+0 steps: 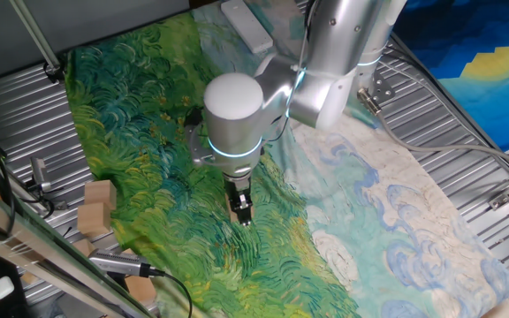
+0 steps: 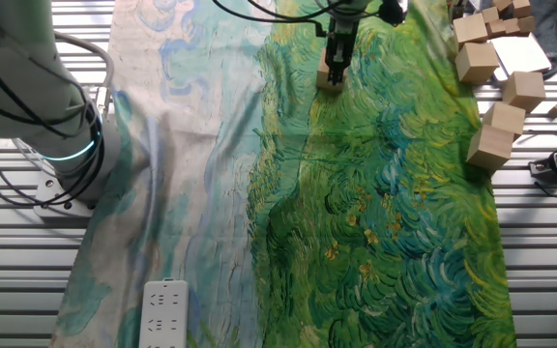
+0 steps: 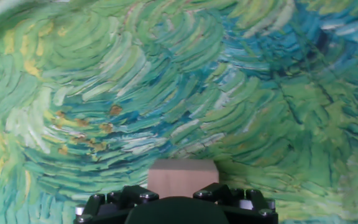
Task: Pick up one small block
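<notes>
Directly ahead of our claw (image 3: 182, 202) in the hand view sits the small block (image 3: 183, 176) on the painted cloth (image 3: 104, 93) over the desk (image 1: 467, 132), centred between widely set fingers, though whether they grip it we cannot tell.

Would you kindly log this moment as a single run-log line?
phase: grasp | gripper: down at small block | block: on painted cloth | closure: unclear
</notes>
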Available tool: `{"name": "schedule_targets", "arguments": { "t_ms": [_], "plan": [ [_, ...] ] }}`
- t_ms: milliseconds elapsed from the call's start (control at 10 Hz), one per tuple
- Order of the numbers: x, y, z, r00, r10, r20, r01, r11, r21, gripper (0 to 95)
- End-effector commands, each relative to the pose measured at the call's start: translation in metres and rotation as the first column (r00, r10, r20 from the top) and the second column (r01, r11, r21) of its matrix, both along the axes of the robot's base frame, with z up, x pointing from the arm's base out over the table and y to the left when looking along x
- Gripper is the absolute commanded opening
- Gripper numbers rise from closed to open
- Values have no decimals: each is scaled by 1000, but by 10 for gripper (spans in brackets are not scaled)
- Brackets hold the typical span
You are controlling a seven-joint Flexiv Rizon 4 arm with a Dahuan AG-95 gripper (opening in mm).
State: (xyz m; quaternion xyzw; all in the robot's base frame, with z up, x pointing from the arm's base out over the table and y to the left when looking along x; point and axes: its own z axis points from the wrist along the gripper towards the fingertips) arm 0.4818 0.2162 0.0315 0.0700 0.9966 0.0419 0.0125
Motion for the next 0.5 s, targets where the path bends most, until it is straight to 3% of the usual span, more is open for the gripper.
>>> {"name": "schedule_targets", "arguments": {
  "t_ms": [100, 200, 300, 500],
  "plan": [
    [-2, -1, 2, 998, 62, 2, -62, 998, -10, 570],
    [-2, -1, 3, 997, 73, 3, -73, 997, -13, 190],
    [-2, -2, 3, 995, 98, 5, -97, 995, -13, 0],
    [-3, -2, 3, 993, 114, 6, -114, 993, -14, 0]
  ]
}}
